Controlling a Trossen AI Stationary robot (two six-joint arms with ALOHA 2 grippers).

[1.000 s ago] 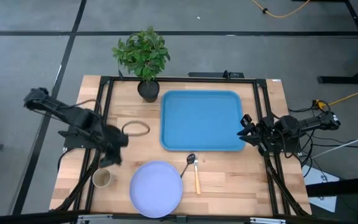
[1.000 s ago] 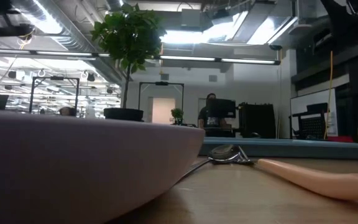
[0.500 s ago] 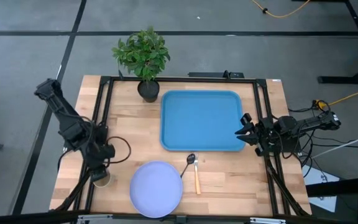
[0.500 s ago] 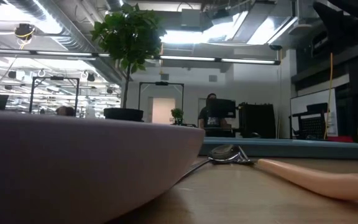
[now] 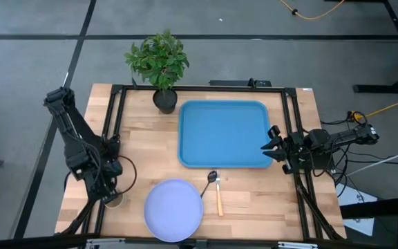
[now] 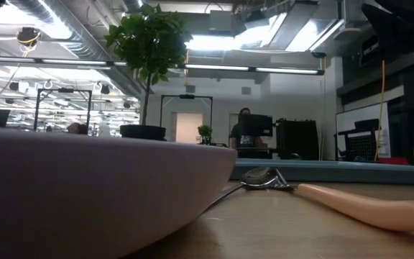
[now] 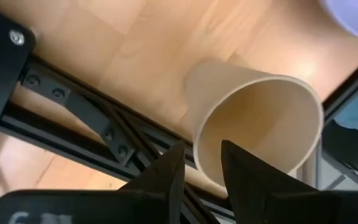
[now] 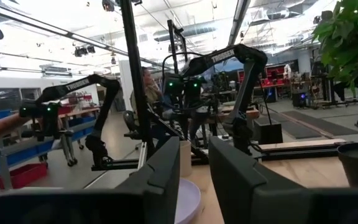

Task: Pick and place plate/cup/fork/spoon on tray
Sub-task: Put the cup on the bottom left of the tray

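The cup (image 7: pixel 253 127) is being hovered over by the left pincer (image 7: pixel 201 168) at the near-left corner of the bench (image 5: pixel 247 200): the two dark fingers are being held apart over its rim. A small tan-beige cup is being shown, smooth and matte like paper, tapering from a round mouth to a narrower base. In the high view it is being mostly covered by the left pincer (image 5: pixel 109 190), just left of the plate (image 5: pixel 174 209).

The plate is being seen as a wide flat disc, pale lavender-white and plain, at the near edge. Just right of it the spoon (image 5: pixel 216 190) is lying up against it, its shiny dark oval head pointing toward the tray (image 5: pixel 223 133) and its dark metal handle toward the near edge. The tray is being shown as bright blue, rectangular with rounded corners and a raised rim.

The right pincer (image 5: pixel 271 146) is being held at the tray's right edge, fingers parted.
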